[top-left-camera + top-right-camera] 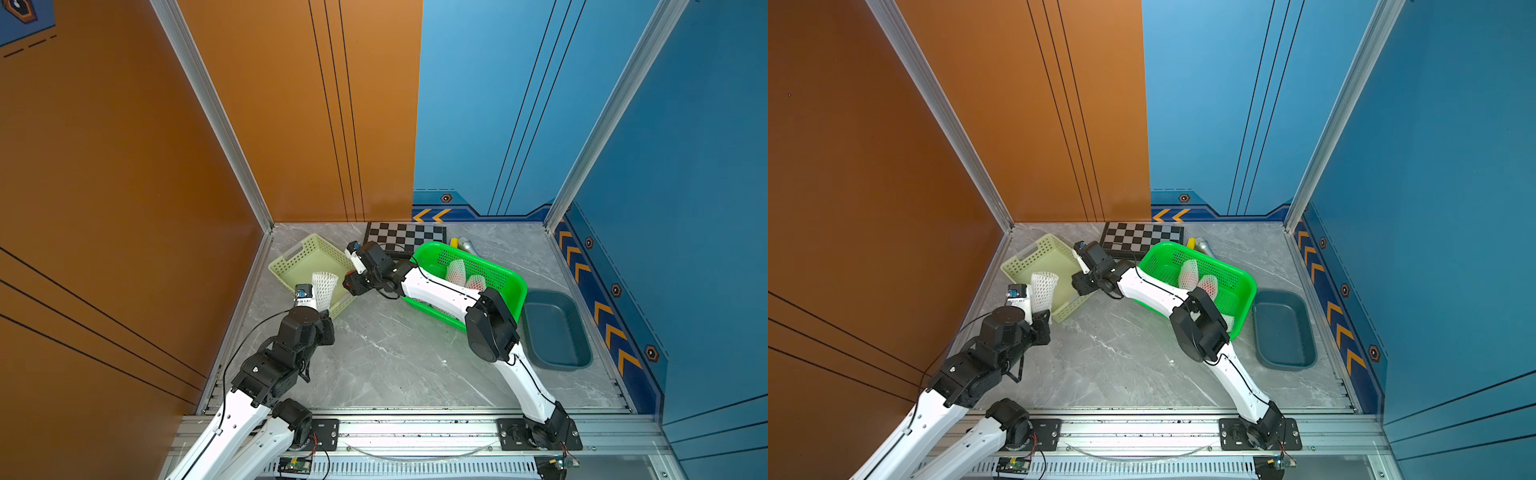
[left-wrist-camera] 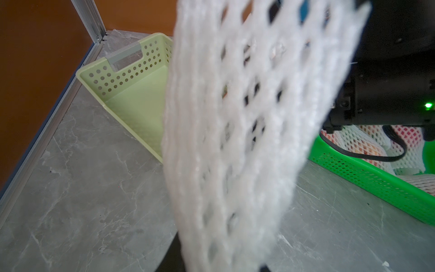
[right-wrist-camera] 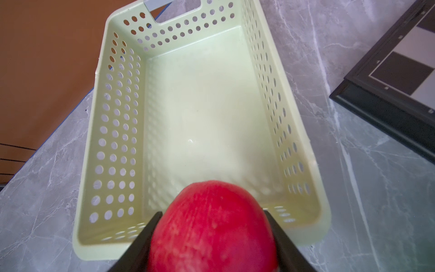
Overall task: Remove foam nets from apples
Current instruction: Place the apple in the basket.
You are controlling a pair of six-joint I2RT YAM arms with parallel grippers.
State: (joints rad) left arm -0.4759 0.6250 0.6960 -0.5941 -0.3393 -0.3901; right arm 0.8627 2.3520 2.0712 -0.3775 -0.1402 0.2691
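Round red apple point(image 3: 211, 233) pinched in our right gripper point(image 3: 210, 213) hangs over the rim of the pale-green holed bin point(image 3: 259, 70); left gripper point(image 1: 323, 311) clamps white foam net point(image 1: 324, 286).

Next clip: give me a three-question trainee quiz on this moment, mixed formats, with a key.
1. True or false: the apple in the right gripper has white mesh around it.
2. What does the left gripper hold? A) a bare apple B) an empty foam net C) nothing
3. Fill in: the netted apples lie in the bright ___ basket.
Key: 1 false; 2 B; 3 green.
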